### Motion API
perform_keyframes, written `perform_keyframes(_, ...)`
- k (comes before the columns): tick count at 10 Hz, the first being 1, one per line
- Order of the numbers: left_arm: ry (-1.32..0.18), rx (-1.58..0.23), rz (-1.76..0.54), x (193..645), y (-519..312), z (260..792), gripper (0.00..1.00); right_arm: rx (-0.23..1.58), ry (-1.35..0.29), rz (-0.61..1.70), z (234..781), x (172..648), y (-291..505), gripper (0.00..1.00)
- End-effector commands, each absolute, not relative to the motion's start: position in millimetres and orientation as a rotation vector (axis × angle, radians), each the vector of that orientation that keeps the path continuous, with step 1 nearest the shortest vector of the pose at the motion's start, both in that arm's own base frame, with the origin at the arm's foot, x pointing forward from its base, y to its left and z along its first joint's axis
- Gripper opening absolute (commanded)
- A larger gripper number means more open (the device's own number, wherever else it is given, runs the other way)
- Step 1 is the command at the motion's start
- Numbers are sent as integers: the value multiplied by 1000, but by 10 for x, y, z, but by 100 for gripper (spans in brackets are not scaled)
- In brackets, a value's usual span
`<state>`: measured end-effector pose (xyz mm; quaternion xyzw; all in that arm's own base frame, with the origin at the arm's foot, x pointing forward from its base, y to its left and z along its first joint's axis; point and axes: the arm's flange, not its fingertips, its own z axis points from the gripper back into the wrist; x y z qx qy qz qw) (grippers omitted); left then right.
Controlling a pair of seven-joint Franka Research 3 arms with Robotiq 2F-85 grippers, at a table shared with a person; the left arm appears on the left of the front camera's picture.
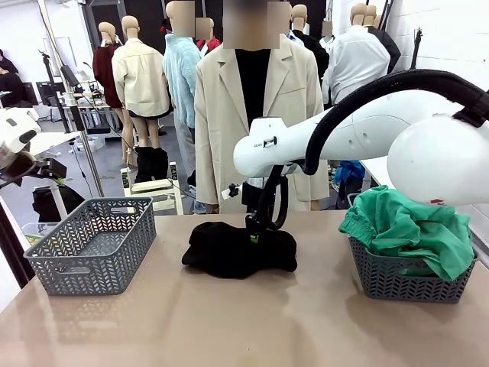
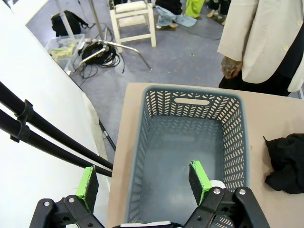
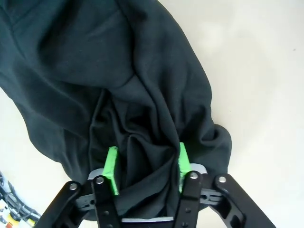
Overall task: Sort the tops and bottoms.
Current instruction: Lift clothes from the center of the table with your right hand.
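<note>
table (image 1: 229, 329): bare near edge, wide open room in front of black garment
left basket (image 1: 92, 245): by table's left edge, nothing in it
right basket (image 1: 409, 279): by right edge, green garment (image 1: 405, 229) heaped in it, spilling over rim
black garment (image 1: 238, 248): bunched mid-table, btwn baskets, well apart from both
right gripper (image 3: 146, 164): down on black garment, pads either side of a cloth fold, partly closed, cloth bunched btwn them
left gripper (image 2: 142, 183): jaws wide apart, holds nothing, above left basket's near-left rim

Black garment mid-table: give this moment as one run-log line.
right gripper: closing on black garment | left gripper: open above left basket | green garment: in right basket
</note>
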<state>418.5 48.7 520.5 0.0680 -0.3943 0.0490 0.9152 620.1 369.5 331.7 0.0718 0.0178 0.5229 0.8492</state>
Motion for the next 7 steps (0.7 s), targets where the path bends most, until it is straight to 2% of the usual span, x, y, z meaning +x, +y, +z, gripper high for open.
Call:
perform_keyframes(1, -810, 141, 125, 4170, 468, 5203, 100, 115, 40, 1090, 3289, 6155, 3698, 0)
perform_keyframes(5, -810, 141, 125, 4170, 468, 5203, 100, 96, 47, 1086, 3419, 6103, 3685, 0)
perform_keyframes(7, -810, 141, 125, 4170, 468, 5203, 100, 70, 22, 1071, 3693, 6018, 3609, 0)
